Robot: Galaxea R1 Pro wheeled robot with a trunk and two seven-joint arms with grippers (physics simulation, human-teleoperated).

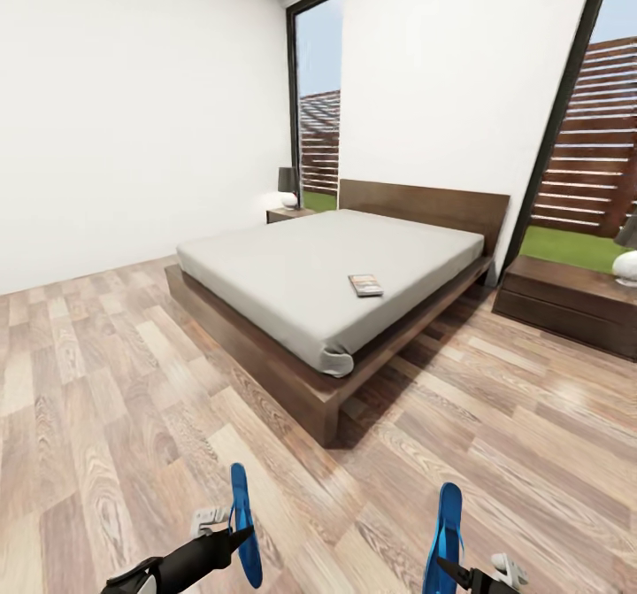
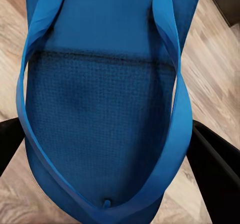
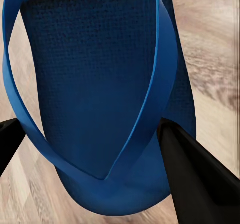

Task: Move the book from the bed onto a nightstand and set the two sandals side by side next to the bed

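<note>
Each arm carries one blue sandal. In the left wrist view the left sandal (image 2: 105, 114) lies between the two dark fingers (image 2: 217, 169), which stand at its two edges near the toe end where the thong straps meet; the left jaws are closed on it. In the right wrist view the right sandal (image 3: 100, 98) sits the same way, with a dark finger (image 3: 200, 179) at each edge, so the right jaws are closed on theirs too.

From the head view, the left jaws (image 1: 237, 534) and the right jaws (image 1: 449, 567) hold the sandals on edge, soles roughly upright, above the floor (image 1: 106, 417) and well apart from each other. Neither sandal touches the planks.

The step in hand looks like carrying the pair to the bed (image 1: 327, 284), which stands ahead with its near corner pointing toward the robot. The next move calls for closing in on the bed's side, lowering both arms, turning the soles flat, and setting the sandals down close together and parallel on the floor just beside the frame.

The book (image 1: 365, 285) lies flat on the mattress near the right edge, not yet moved. A nightstand (image 1: 571, 302) sits right of the bed, another (image 1: 287, 214) at the far left by the headboard.
</note>
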